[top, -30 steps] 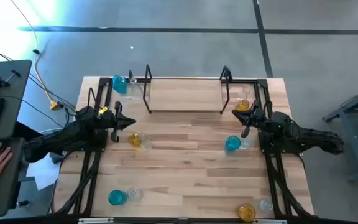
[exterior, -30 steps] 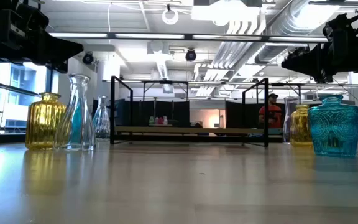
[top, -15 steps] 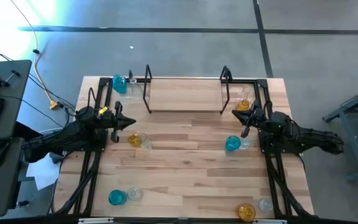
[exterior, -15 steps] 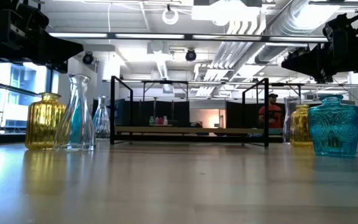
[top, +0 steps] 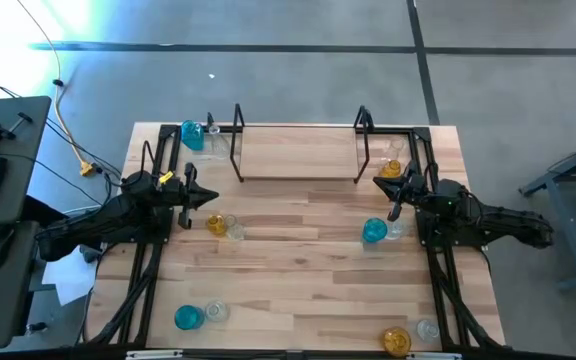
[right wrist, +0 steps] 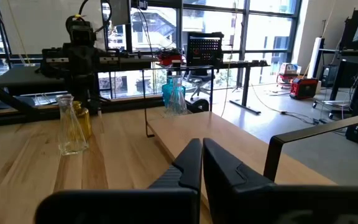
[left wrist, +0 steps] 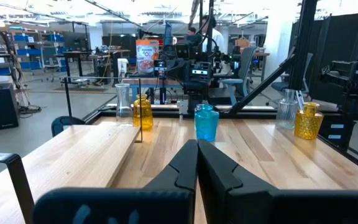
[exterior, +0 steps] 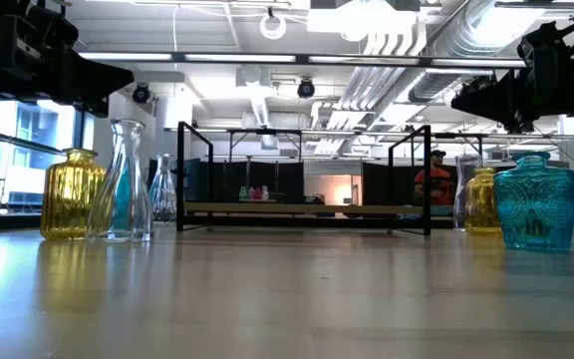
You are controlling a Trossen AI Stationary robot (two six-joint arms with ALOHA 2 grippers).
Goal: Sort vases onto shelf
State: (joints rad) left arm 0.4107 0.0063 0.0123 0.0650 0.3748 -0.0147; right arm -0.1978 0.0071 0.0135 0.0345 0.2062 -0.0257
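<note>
- Since a second ago the hand that lay on the desk at the left edge of the table has gone; the arms, vases and shelf sit just as they did.
- The left gripper (top: 211,197) hangs over the table's left side, fingers pressed together, holding nothing.
- Just beside its tip stand an amber vase (top: 215,224) and a clear vase (top: 235,230), touching or nearly so, apart from the gripper.
- The right gripper (top: 380,184) hangs over the right side, fingers likewise closed and empty.
- Near it sits a teal vase (top: 374,231) with a clear one next to it, and a second amber vase (top: 391,169) stands just beside the gripper toward the far edge.
- The shelf (top: 298,155) lies at the far middle of the table, between the two grippers, its board bare.
- A second teal vase (top: 192,134) stands by the shelf's left end.
- Two more pairs stand at the near edge: a third teal vase (top: 187,318) on the left, a third amber vase (top: 396,342) on the right, well apart from both grippers.
</note>
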